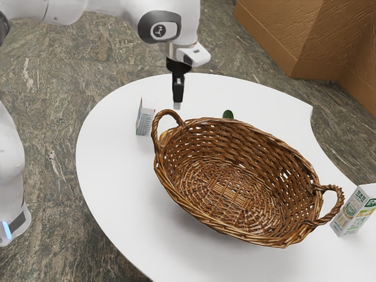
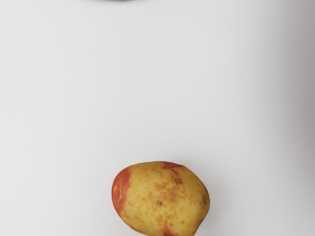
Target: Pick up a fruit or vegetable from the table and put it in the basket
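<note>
The gripper (image 1: 177, 105) hangs over the table beyond the basket's rim, by the handle on the exterior view's left. From this side I cannot tell its state. A yellow fruit or vegetable with red patches (image 2: 160, 198) lies on the white table under my hand, in the wrist view. Behind that same handle, in the exterior view, a yellowish thing (image 1: 164, 137) is mostly hidden by the wicker. The brown wicker basket (image 1: 235, 234) stands with its inside in sight and nothing in it. Past its far rim a dark green thing (image 1: 228, 114) peeks out, partly covered.
A small carton (image 1: 145, 117) stands on the white table (image 1: 111, 176) near the gripper, toward the exterior view's left. Another carton (image 1: 355, 212) is beside the basket's other handle. The basket's raised rim and handles stand close to the gripper.
</note>
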Tool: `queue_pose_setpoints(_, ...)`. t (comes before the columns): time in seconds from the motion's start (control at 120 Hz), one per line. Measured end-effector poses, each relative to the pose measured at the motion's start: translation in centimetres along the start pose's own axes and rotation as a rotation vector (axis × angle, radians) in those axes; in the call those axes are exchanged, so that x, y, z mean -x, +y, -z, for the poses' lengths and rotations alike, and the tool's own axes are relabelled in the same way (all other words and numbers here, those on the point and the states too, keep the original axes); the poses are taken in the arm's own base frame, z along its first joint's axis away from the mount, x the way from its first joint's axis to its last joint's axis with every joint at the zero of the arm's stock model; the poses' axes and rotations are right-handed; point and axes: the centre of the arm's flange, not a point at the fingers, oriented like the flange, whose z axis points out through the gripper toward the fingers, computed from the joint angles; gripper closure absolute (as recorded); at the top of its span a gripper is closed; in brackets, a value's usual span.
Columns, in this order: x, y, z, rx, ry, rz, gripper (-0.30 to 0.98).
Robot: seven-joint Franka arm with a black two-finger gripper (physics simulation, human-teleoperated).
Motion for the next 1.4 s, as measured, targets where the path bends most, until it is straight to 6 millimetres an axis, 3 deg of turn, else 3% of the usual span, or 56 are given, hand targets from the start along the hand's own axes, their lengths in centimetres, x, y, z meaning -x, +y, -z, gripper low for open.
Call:
queue_pose_setpoints(0.1, 0.4, -0.2, -3.1, -0.013, 0.038, 0.015, 0.03)
queue_pose_setpoints(0.358, 0.3, -0.6, -7.9, -0.032, 0.087, 0.032, 0.04)
queue_pose_setpoints(0.742, 1.2, 0.2, -11.0, 0.026, -0.016, 0.065, 0.05)
queue_pose_setpoints(1.4, 2.4, 0.0, -13.4, 0.033, -0.002, 0.144, 0.05)
